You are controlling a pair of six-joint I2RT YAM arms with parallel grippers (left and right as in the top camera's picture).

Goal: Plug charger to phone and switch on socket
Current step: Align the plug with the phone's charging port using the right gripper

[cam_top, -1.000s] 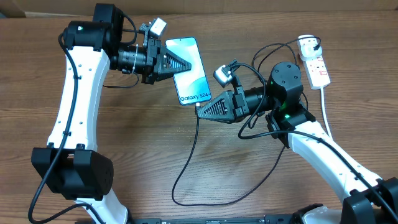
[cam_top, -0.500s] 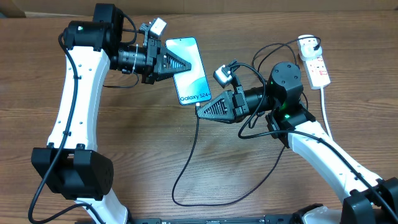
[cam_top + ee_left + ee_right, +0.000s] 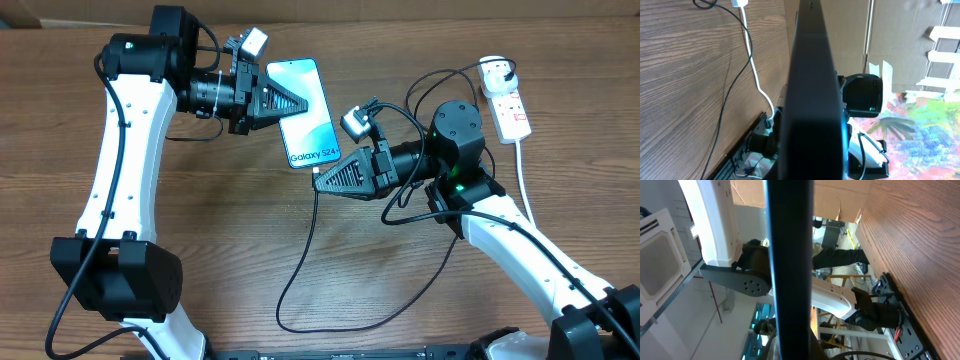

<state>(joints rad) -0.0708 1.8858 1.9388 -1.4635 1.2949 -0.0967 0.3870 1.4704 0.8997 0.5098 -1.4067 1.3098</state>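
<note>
Left tool [image 3: 293, 103] clamps the slim, likely slippery teal-screened phone [image 3: 310, 125]; right tool [image 3: 322, 177] pinches the limp black charger cable [image 3: 316, 205] at its stiff tip.

Right gripper creeps left
The black two-finger right gripper [image 3: 318, 177], pinching the thin black charger cable [image 3: 300, 262], has edged slightly nearer the slim teal-screened phone [image 3: 305, 110].

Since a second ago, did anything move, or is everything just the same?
The right gripper, pinching the charger near its tip, slid a tiny bit closer to the bottom edge of the phone. Nothing was grabbed or let go. The left gripper kept hold of the phone in the same spot, and the socket did not move.
</note>
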